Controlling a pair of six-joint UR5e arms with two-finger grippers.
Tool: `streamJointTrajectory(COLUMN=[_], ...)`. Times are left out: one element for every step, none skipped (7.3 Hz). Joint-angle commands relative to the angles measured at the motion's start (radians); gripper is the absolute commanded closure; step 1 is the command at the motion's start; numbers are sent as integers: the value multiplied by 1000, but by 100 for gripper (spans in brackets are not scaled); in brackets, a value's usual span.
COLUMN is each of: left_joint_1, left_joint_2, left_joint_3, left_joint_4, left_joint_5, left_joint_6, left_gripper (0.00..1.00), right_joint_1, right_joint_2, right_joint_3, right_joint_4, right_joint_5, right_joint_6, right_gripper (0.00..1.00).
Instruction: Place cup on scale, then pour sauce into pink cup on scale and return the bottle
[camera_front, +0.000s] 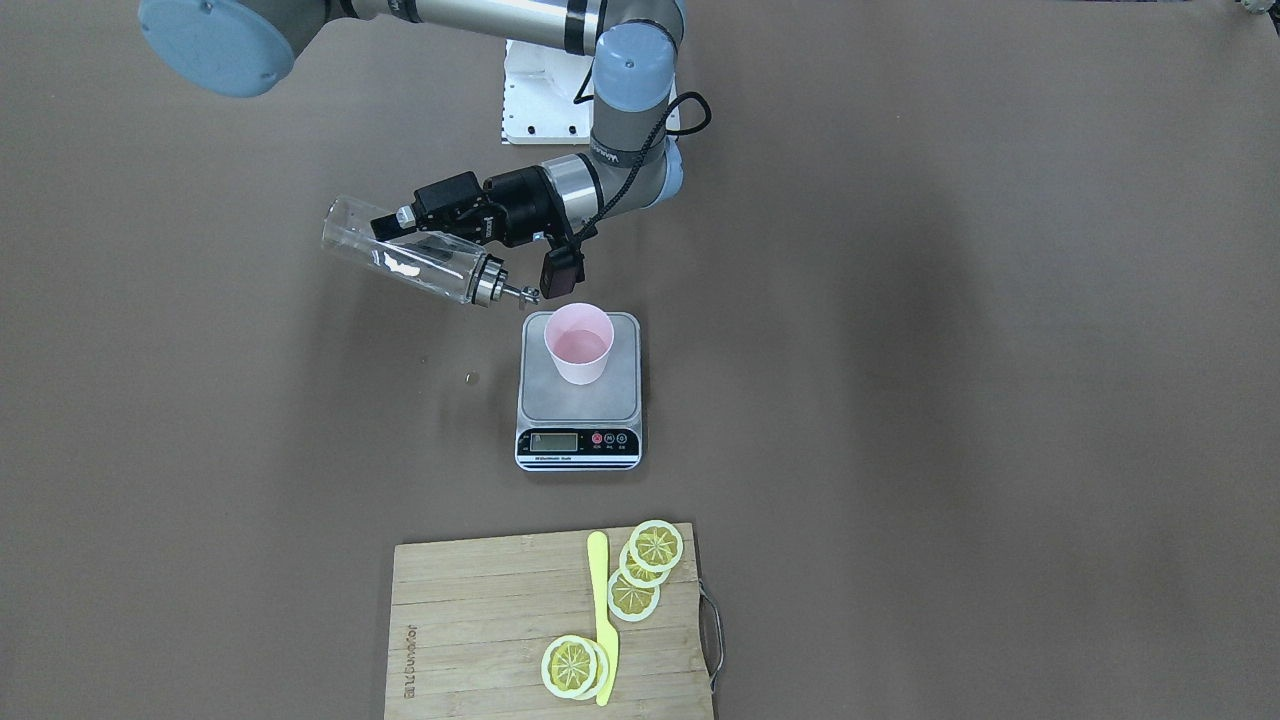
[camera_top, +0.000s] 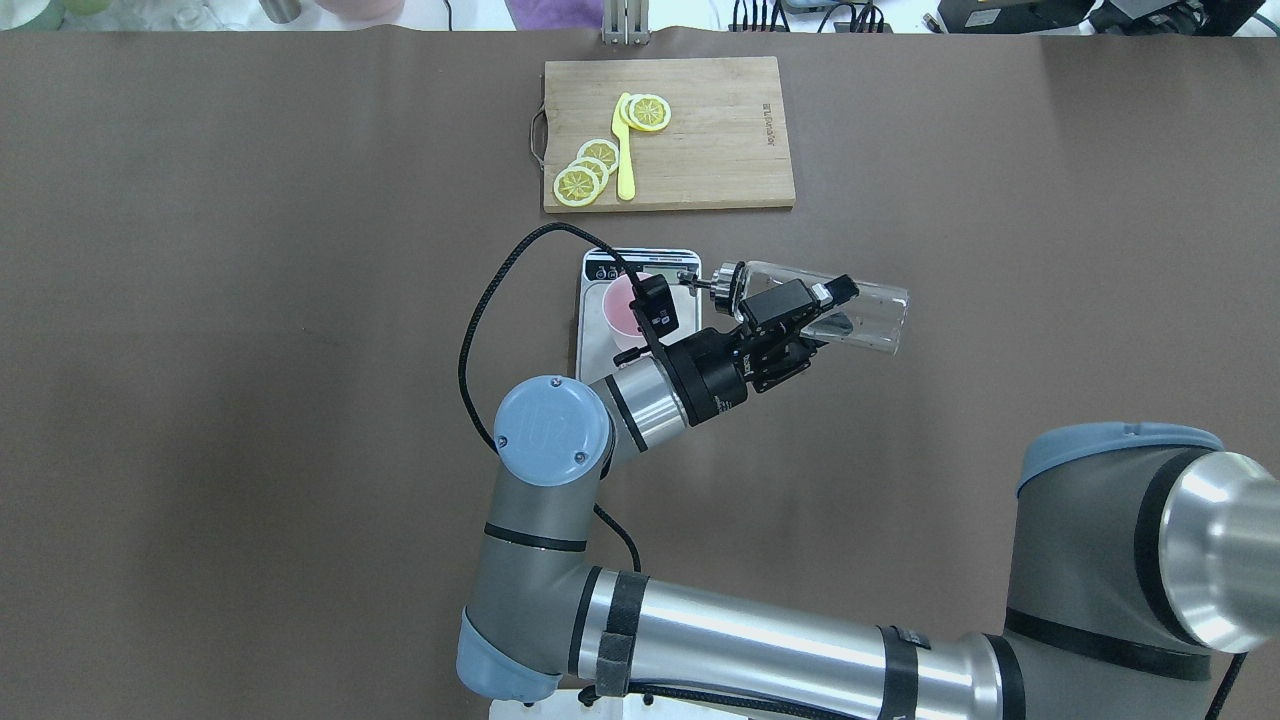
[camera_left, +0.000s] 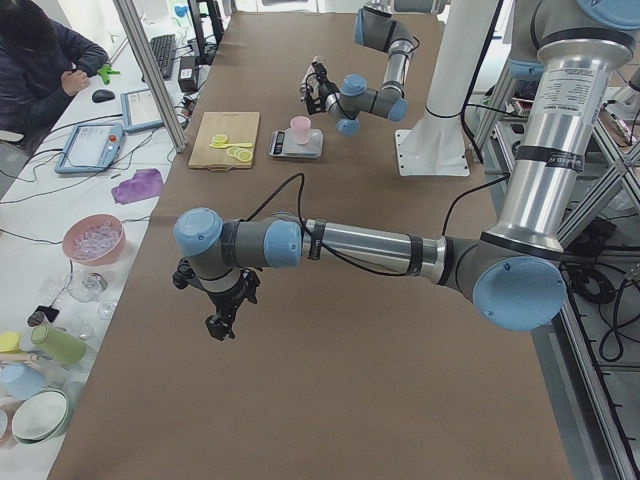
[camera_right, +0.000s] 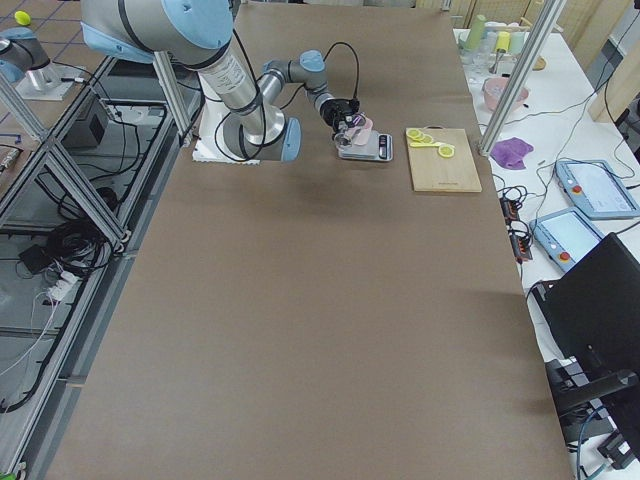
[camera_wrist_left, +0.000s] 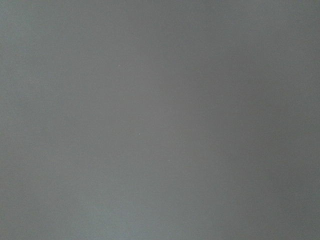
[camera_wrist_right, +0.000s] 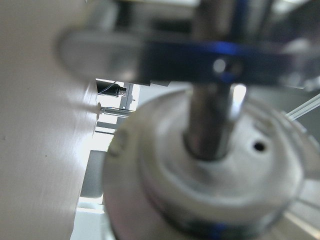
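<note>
My right gripper (camera_front: 402, 243) is shut on the clear bottle (camera_front: 410, 262) and holds it tilted almost level above the table. The silver spout (camera_front: 520, 293) points at the pink cup (camera_front: 578, 345) and stops just short of its rim. The cup stands upright on the back half of the steel scale (camera_front: 578, 405). The overhead view shows the same: bottle (camera_top: 860, 312), right gripper (camera_top: 822, 322), cup (camera_top: 620, 305), scale (camera_top: 592, 350). The right wrist view is filled by the blurred spout cap (camera_wrist_right: 210, 165). My left gripper (camera_left: 222, 325) hangs over bare table far away; I cannot tell whether it is open or shut.
A wooden cutting board (camera_front: 480, 620) with lemon slices (camera_front: 655, 548) and a yellow knife (camera_front: 603, 620) lies beyond the scale on the operators' side. A small speck (camera_front: 471, 378) lies on the table beside the scale. The left wrist view shows only a plain grey surface.
</note>
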Motion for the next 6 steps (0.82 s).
streamJointTrajectory(left_joint_1=[0,0,0,0,0,0], left_joint_2=[0,2,2,0,0,0], left_joint_3=[-1,0,0,0,0,0], left_joint_4=[0,0,0,0,2,2], left_joint_5=[0,-2,-2,-2,-2,-2], left_joint_6=[0,0,0,2,2,2], left_gripper=[2,2,2,2,2,2], right_joint_1=[-3,-5,-3,-3,-5,-6], right_joint_2=[21,24,24,30,38,41], right_joint_3=[-19,-28,-33,-44,-50,-50], right_joint_4=[-32,-33,-33,-36,-50,-55], right_joint_5=[18,20,20,20,24,24], right_joint_6=[4,6,6,6,6,6], right_gripper=[100,100,100,100,100,100])
